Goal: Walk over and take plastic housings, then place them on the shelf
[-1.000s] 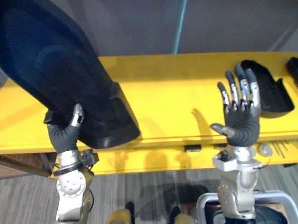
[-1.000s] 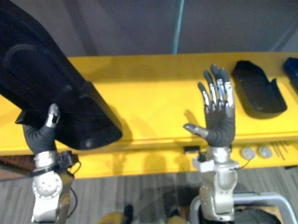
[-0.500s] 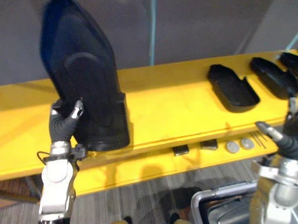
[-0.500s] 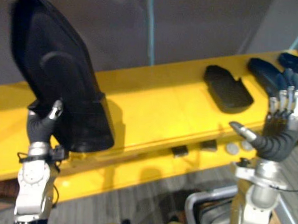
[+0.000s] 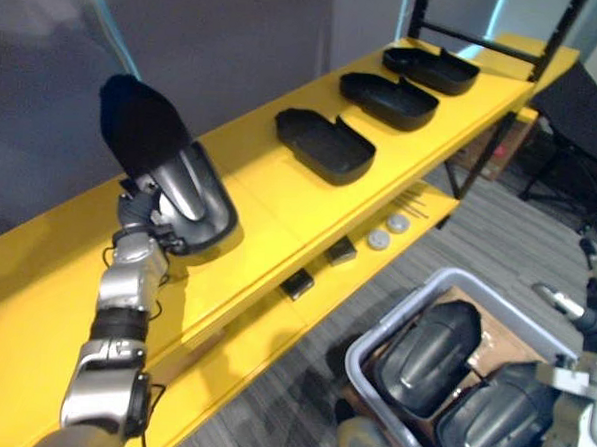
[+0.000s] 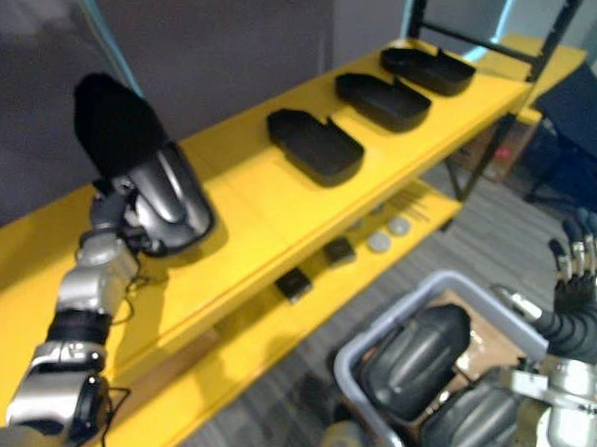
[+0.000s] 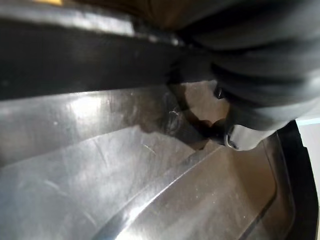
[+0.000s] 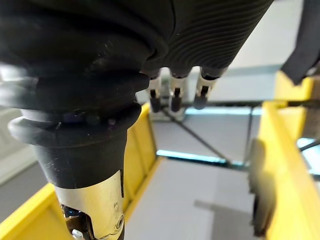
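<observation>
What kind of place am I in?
Probably a workshop or parts store: a long yellow shelf with black plastic housings in a row, a grey bin holding more on the floor, and another housing in the left hand.

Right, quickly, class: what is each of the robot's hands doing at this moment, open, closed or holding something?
Left hand: closed on a black plastic housing.
Right hand: open, fingers straight, holding nothing.

The shelf [image 5: 279, 217] is bright yellow, its frame [image 5: 493, 144] black. The held housing [image 5: 171, 177] is black with a grey gloss. The shelf housings [image 5: 325, 145] and bin housings [image 5: 427, 355] are black, and the bin [image 5: 393, 324] is pale grey. The left hand [image 5: 137, 215] and right hand [image 6: 573, 328] have dark ribbed covers. The carpet [image 5: 498, 234] is grey-striped.
</observation>
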`<state>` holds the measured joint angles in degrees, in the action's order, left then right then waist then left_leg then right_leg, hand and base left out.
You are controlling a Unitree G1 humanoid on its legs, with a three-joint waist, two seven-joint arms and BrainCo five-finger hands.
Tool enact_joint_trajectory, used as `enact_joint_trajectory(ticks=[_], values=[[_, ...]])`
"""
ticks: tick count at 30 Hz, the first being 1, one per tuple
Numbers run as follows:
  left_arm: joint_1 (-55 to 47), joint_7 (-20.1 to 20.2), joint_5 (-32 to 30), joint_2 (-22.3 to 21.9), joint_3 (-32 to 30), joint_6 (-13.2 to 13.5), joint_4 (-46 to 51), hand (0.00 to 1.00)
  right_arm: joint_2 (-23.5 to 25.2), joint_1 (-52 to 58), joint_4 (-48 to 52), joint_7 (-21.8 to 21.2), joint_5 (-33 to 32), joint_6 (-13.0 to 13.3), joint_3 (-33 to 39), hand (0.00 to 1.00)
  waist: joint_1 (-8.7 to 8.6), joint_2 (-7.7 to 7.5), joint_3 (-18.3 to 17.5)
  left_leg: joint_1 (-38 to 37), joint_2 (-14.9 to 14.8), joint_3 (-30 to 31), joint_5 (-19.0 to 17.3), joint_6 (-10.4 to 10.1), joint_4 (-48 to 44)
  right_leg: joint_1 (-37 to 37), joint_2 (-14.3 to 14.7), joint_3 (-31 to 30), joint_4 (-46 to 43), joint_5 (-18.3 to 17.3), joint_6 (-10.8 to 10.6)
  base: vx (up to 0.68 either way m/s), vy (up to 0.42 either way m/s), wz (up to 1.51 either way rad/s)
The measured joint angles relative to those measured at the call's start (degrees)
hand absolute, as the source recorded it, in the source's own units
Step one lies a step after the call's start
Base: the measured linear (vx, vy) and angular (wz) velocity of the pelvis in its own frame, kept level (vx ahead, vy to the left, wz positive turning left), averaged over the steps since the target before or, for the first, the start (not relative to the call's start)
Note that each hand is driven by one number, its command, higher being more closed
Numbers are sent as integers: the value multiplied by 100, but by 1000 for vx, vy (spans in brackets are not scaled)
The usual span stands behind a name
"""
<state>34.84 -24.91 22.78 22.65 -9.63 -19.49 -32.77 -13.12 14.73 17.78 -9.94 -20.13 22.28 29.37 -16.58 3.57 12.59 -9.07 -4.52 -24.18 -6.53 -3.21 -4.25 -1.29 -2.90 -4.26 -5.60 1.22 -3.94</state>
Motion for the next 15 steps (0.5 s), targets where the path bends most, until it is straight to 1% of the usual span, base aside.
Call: enact_joint_trajectory(ticks=[2, 3, 4, 5, 6, 9, 11, 15], values=[[29, -163, 203, 0, 2, -230, -227, 100, 7, 63, -5, 14, -62, 9, -32, 0, -26, 66, 21, 5, -28, -14, -13, 18, -4, -56, -4, -45, -5, -12, 11, -37, -13, -11], [37, -214, 206, 4, 4, -283, -329, 100, 7, 64, -4, 19, -85, 8, -90, 0, -26, 82, 45, 19, -28, -23, -12, 17, -6, -77, -9, -51, -11, -12, 12, -28, -10, -6], [40, -285, 207, 3, 27, -367, -423, 100, 16, 69, -5, 28, -110, -4, -152, 0, -27, 85, 80, 16, -30, -22, -12, 17, -20, -78, -11, -53, -28, -10, 9, -47, -6, -3], [39, -416, 199, 3, 116, -521, -583, 100, 29, 75, -4, 97, -111, -10, -242, 0, -27, 88, 105, 12, -32, -18, -12, 17, -31, -81, -15, -51, -56, -14, 13, -51, -8, 0], [39, -463, 198, 3, 121, -588, -655, 100, 30, 73, -4, 129, -111, -11, -287, 0, -27, 83, 121, 14, -30, -18, -12, 17, -34, -90, -19, -49, -70, -17, 14, -51, -10, 1], [58, -664, 160, 19, 119, -671, -677, 100, 32, 78, -4, 154, -110, -21, -364, 0, -23, 66, 157, 24, -18, -16, -12, 17, -35, -104, -41, -42, -81, -17, 13, -10, -1, 0], [68, -871, 83, 67, 119, -740, -679, 100, 33, 75, -2, 226, -112, -26, -369, 0, -24, 69, 186, 20, -4, -16, -13, 18, -35, -107, -59, -36, -95, -17, 7, 0, 0, 0], [180, -994, -127, 199, 71, -882, -728, 100, 33, 65, 2, 283, -146, -92, -373, 0, -26, 88, 346, 40, 26, -9, -10, 20, -43, -156, -91, -27, -173, -19, -10, 0, 0, 0]])
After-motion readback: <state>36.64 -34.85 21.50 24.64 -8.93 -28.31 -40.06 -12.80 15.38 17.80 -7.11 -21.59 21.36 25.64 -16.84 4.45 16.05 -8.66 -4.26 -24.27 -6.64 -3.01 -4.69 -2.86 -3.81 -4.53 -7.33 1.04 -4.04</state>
